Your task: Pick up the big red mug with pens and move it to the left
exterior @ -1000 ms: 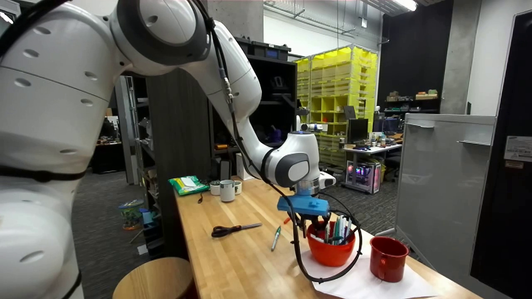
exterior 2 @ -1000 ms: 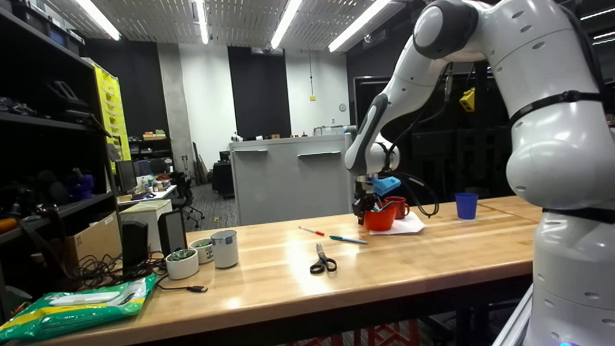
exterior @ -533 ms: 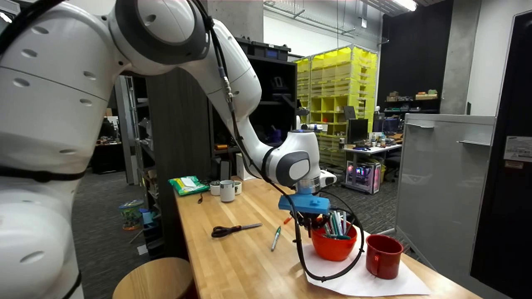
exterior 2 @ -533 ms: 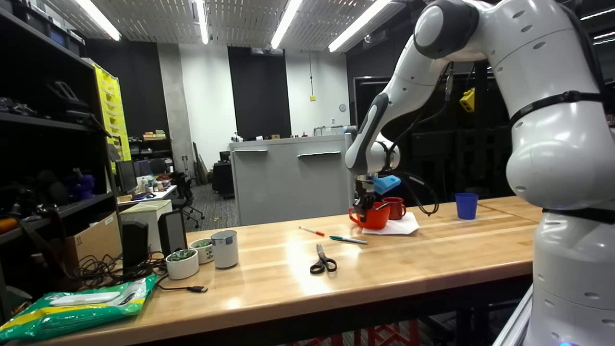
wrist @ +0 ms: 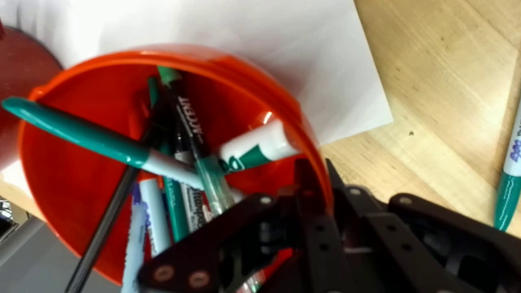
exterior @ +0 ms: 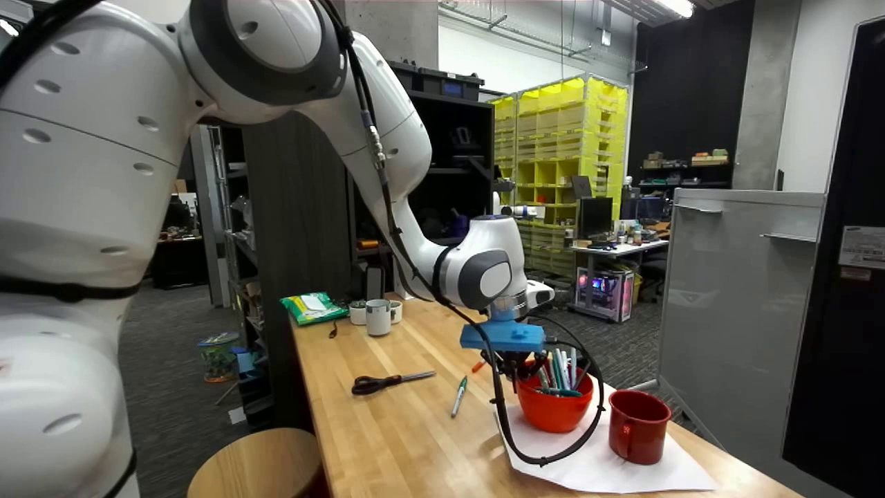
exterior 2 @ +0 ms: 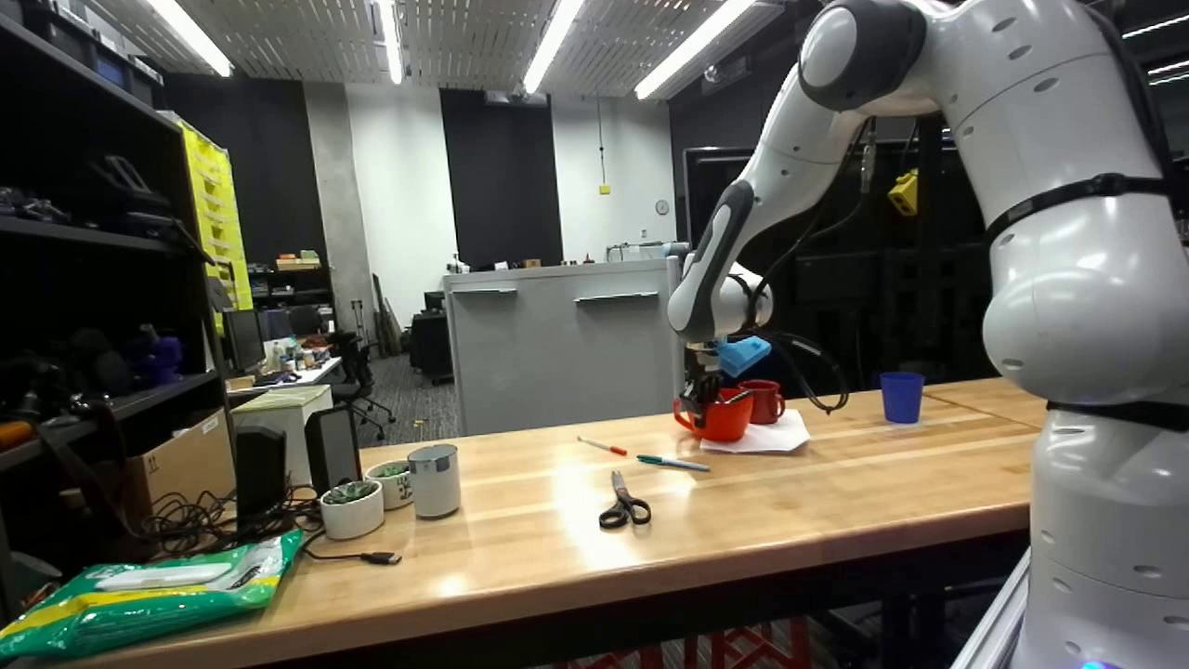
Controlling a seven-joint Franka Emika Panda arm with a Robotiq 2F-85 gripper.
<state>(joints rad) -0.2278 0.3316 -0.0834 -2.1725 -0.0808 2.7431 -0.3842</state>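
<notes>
Clamped with black two-fingered gripper [wrist: 319,175] on the rim of the round, pen-filled, orange-red mug [exterior: 555,413], lower right in an exterior view. Lift level and slowly, without shedding the green-capped white marker [wrist: 106,143], left in the wrist view.

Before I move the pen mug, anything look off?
Yes: a green marker lies sideways in the big red mug, one end poking past the rim in the wrist view; it might slide out. A green pen and a red pen lie loose on the table, outside the mug.
</notes>
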